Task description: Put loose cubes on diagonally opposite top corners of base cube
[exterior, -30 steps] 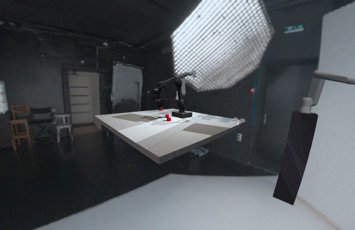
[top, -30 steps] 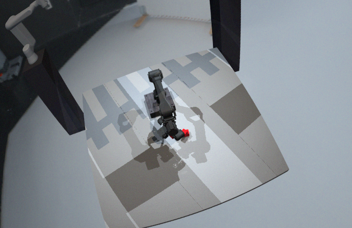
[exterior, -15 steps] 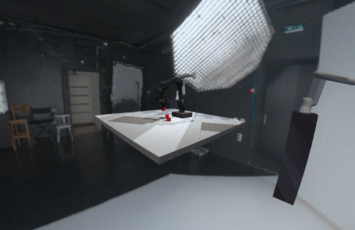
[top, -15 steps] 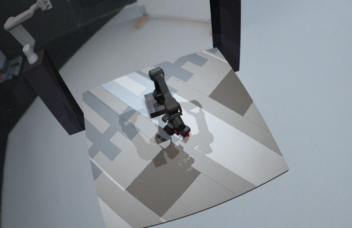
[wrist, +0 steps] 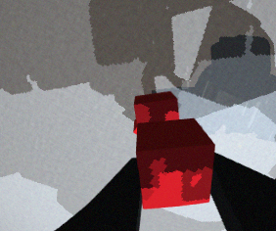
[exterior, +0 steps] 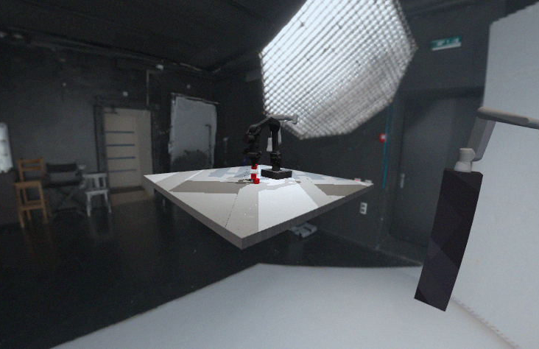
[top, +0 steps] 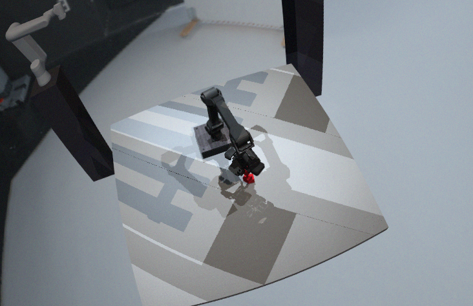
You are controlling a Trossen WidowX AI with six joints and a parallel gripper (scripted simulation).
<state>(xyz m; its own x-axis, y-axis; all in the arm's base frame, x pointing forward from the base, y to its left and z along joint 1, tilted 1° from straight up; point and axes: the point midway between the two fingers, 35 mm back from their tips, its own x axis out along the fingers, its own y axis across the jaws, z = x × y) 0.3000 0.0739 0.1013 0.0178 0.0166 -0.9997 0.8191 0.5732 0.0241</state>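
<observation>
the end effector point(top: 249, 173) point(exterior: 254, 164) point(wrist: 170, 161) grips a red cube point(exterior: 254, 166) point(wrist: 175, 163) above the table point(top: 327, 173) point(exterior: 221, 205).

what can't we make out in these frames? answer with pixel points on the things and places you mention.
- Contact between the red cube pair on the table point(exterior: 252, 180): exterior view, too small.
- Lower part of the farther red cube point(wrist: 156, 109): wrist view, hidden behind the held red cube point(wrist: 175, 163).
- Tips of the gripper's black fingers: wrist view, cut off by the bottom edge or behind the held cube, can't say which.
- Which red cubes show: top view, too small, partly under the arm.

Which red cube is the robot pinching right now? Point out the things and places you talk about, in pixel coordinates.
The highest red cube point(wrist: 174, 166), between the black gripper's point(exterior: 254, 163) point(wrist: 176, 188) fingers. The other two red cubes sit lower, outside the fingers.
</observation>
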